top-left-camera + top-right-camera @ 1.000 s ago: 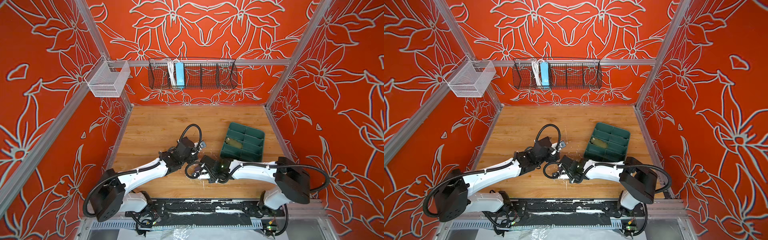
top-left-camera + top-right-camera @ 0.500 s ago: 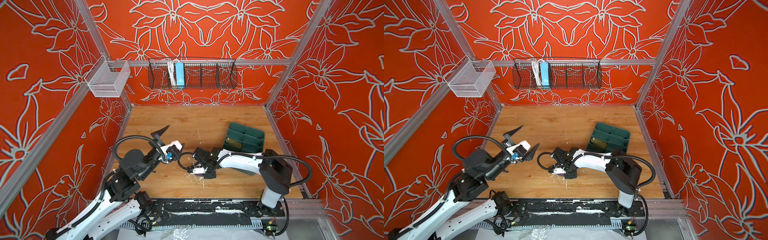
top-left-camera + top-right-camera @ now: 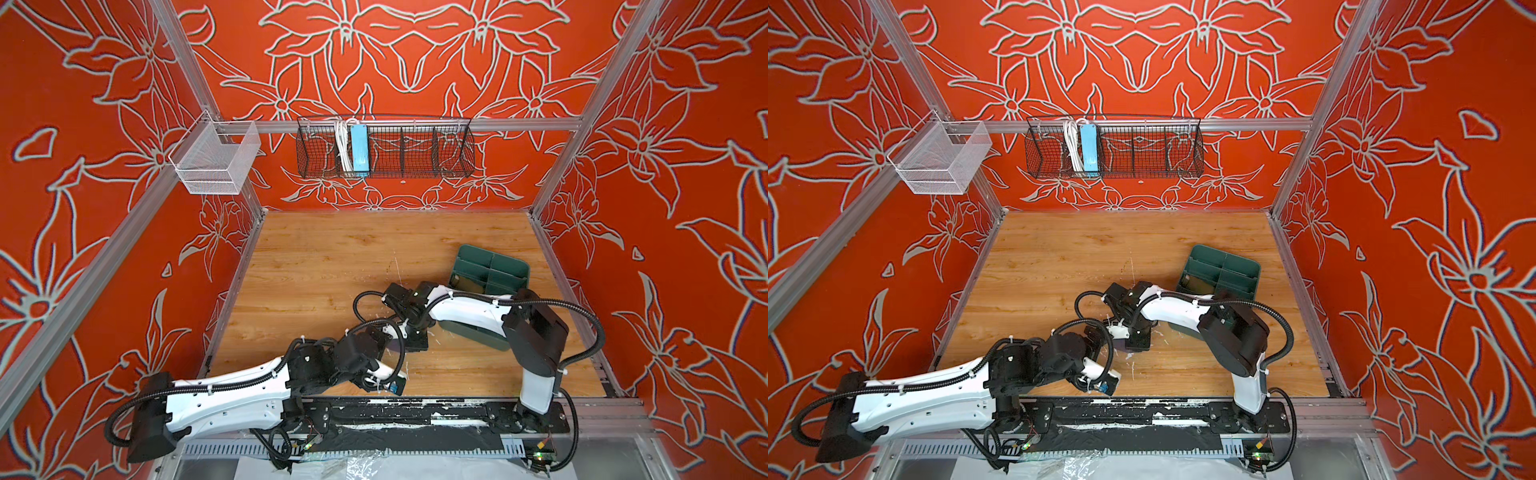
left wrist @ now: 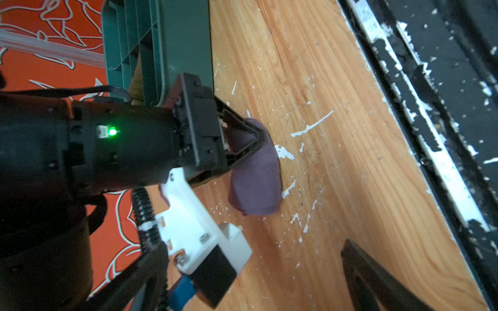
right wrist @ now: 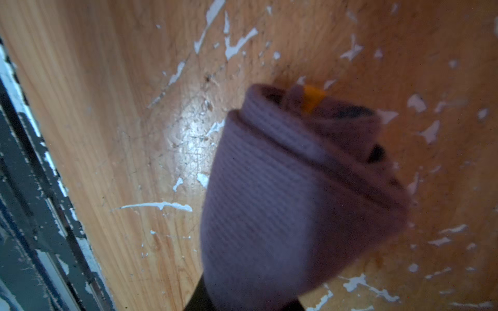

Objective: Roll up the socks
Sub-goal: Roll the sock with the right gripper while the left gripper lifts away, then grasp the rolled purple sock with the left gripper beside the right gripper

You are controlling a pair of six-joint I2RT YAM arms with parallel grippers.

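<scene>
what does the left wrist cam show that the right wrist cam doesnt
Only the left wrist view: the right pincer clamped on the purple sock roll, seen from the side, with the dark green tray behind the arm.
Only the right wrist view: the roll's open end, showing its coiled layers and a yellow bit tucked inside.
Both: the roll, the paint-flecked wooden table and the black rail along its edge.
</scene>
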